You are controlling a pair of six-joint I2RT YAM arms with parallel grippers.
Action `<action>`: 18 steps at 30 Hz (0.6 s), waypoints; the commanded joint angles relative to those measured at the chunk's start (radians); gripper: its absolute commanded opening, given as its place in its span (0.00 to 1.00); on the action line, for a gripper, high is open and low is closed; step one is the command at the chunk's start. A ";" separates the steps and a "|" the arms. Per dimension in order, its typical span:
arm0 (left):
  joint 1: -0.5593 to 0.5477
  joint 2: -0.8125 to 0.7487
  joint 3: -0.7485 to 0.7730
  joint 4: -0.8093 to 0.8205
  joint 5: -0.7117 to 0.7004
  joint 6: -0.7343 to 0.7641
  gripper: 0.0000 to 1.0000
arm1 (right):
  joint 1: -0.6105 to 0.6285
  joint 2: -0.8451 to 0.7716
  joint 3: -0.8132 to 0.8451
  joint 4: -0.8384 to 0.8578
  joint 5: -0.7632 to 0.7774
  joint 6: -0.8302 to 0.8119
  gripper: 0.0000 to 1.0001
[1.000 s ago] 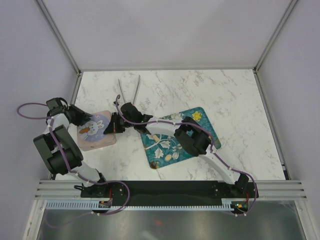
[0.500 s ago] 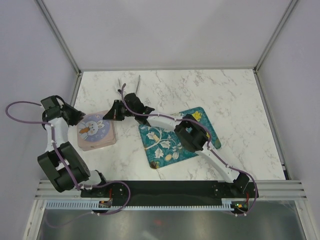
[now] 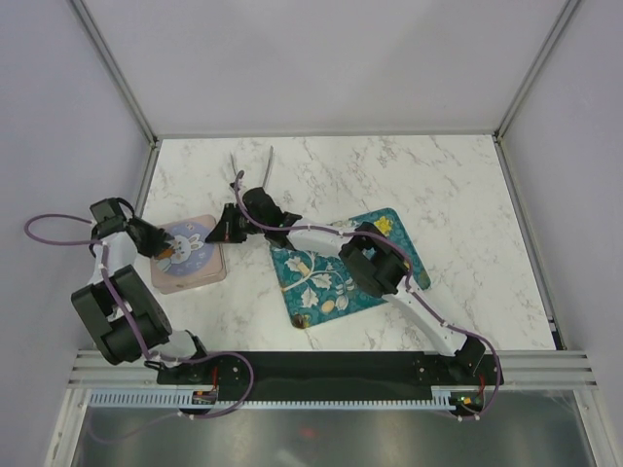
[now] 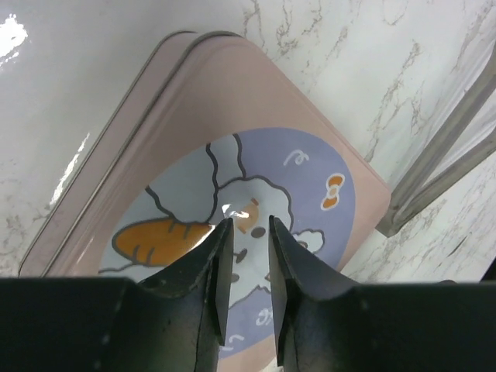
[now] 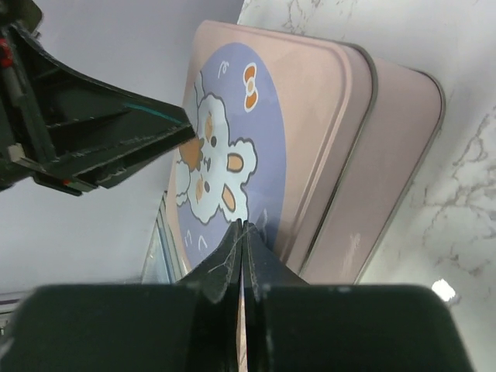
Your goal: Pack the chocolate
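The pink tin (image 3: 195, 275) lies left of centre with its rabbit lid (image 4: 232, 101) on. My left gripper (image 3: 164, 249) hovers over the lid's left part; its jaws (image 4: 249, 225) stand a thin slit apart with nothing between them. My right gripper (image 3: 223, 233), shut and empty, points at the tin's far right corner, with its tips (image 5: 242, 225) over the lid's edge (image 5: 341, 155). A few small tan ovals are printed at the near left corner of the teal tray (image 3: 362, 282). Whatever is inside the tin is hidden.
Metal tongs (image 3: 251, 171) lie on the marble behind the tin. The left gripper's fingers (image 5: 116, 147) show in the right wrist view, across the lid from my right fingertips. Grey walls close the table on three sides.
The left gripper swung from the tin's far left edge in over the lid. The right gripper rose off the tin's right edge toward the back, then came part of the way back.
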 commanded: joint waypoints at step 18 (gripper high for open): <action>-0.480 -0.362 0.164 0.079 0.419 0.140 1.00 | -0.035 -1.142 -0.771 -0.580 0.861 -0.466 0.98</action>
